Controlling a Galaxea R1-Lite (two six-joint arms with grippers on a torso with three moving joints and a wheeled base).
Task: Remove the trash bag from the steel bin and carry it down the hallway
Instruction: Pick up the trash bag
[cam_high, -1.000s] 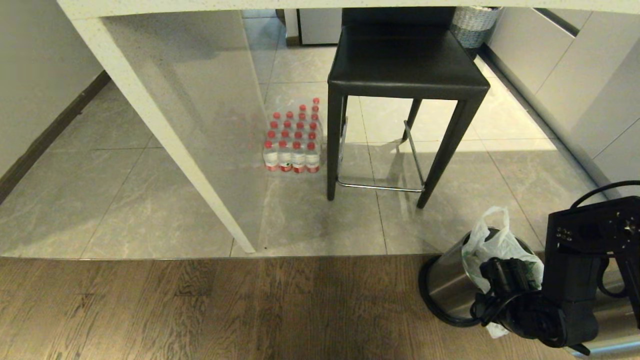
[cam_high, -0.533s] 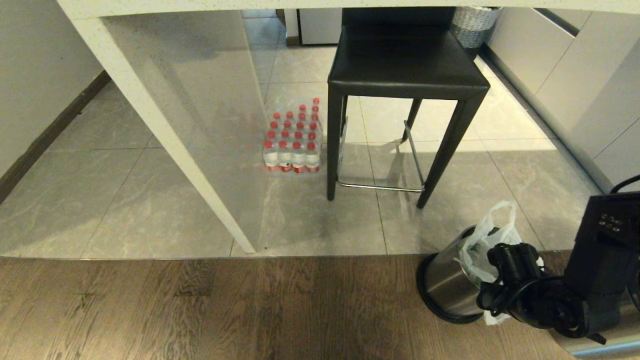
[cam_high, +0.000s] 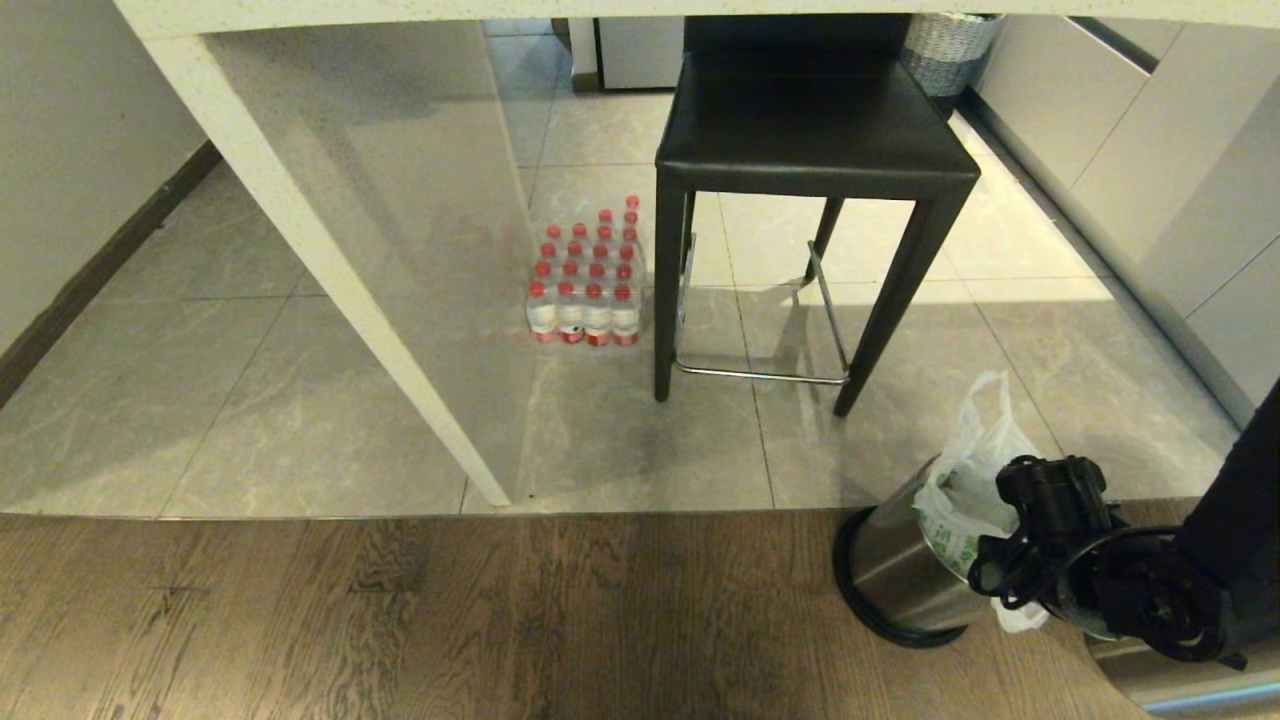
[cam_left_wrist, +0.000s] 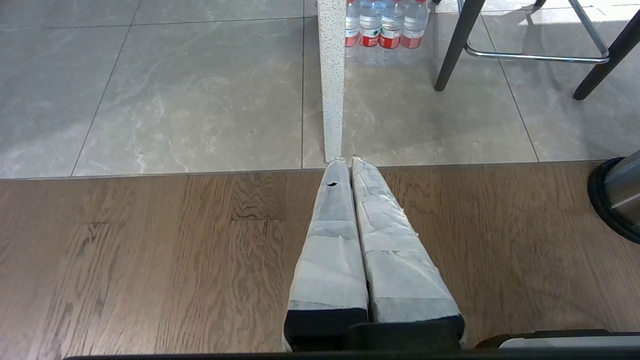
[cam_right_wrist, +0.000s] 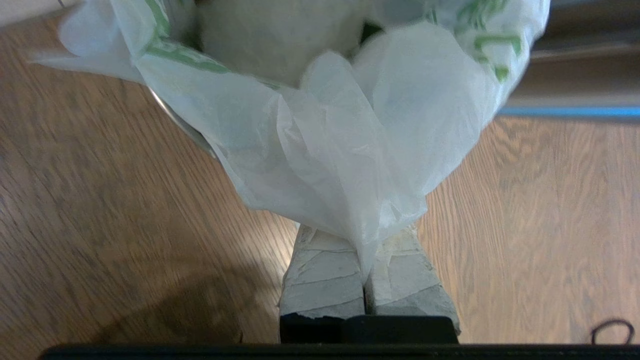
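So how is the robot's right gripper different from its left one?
The right gripper is shut on the trash bag, pinching its thin plastic beside the steel bin; the left gripper is shut on nothing. The right gripper is at work at the bin, while the left gripper hangs idle over the wooden floor. Both have fingers wrapped in white tape.

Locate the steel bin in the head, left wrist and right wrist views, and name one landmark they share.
Head view: steel bin lower right, tilted.
Left wrist view: only its black base ring and some steel, right edge.
Right wrist view: a rim sliver under the trash bag.
Shared landmark: the wooden floor.
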